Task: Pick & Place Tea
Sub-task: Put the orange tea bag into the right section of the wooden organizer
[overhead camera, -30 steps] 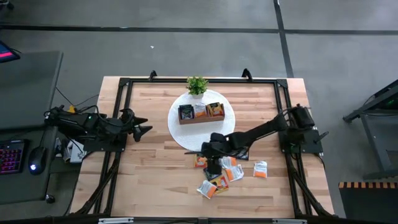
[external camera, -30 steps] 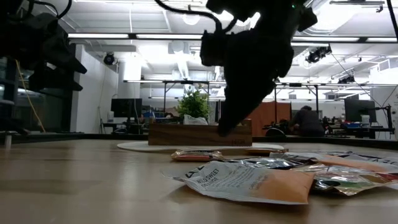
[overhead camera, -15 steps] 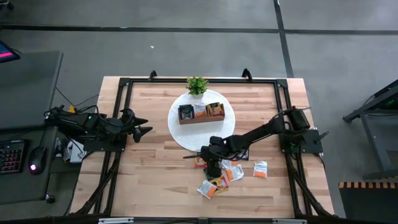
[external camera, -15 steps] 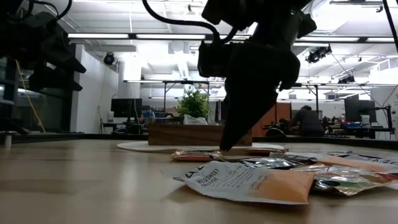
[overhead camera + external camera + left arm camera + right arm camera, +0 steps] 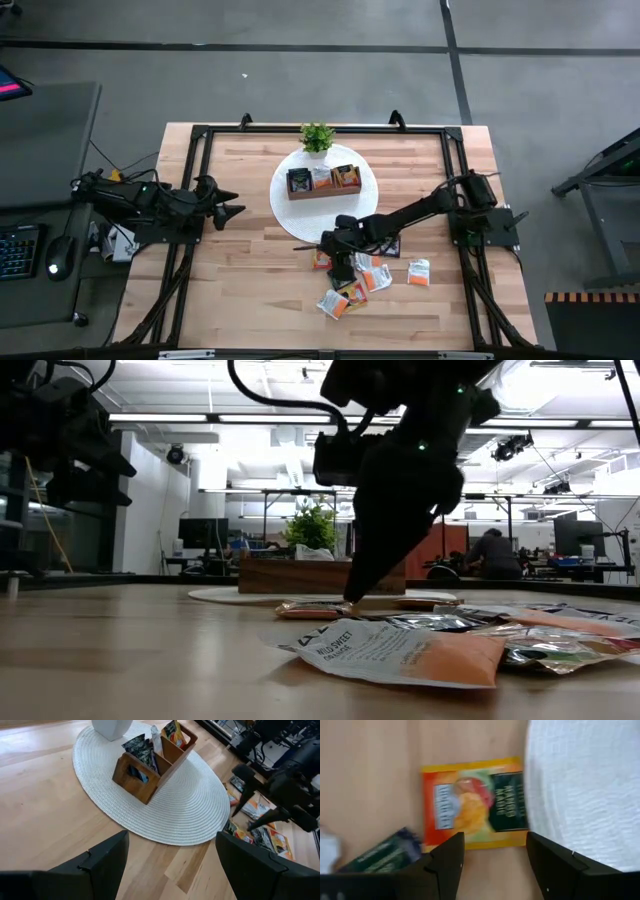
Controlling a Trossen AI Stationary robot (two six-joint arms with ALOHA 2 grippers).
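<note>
- Table [image 5: 240,290]: wooden top carrying a white round mat [image 5: 290,215].
- Wooden tray [image 5: 323,181]: on the mat, sachets in its compartments.
- Left gripper [image 5: 232,203]: parked near the left edge, fingers apart.
- Right gripper [image 5: 492,857]: fingers spread, poised over an orange sachet [image 5: 472,802] lying beside the mat, empty.
- Remaining sachets [image 5: 365,280]: scattered near the front edge.

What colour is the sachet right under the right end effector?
Orange with a dark green panel, yellow-edged sachet; clearest in the right wrist view.
</note>
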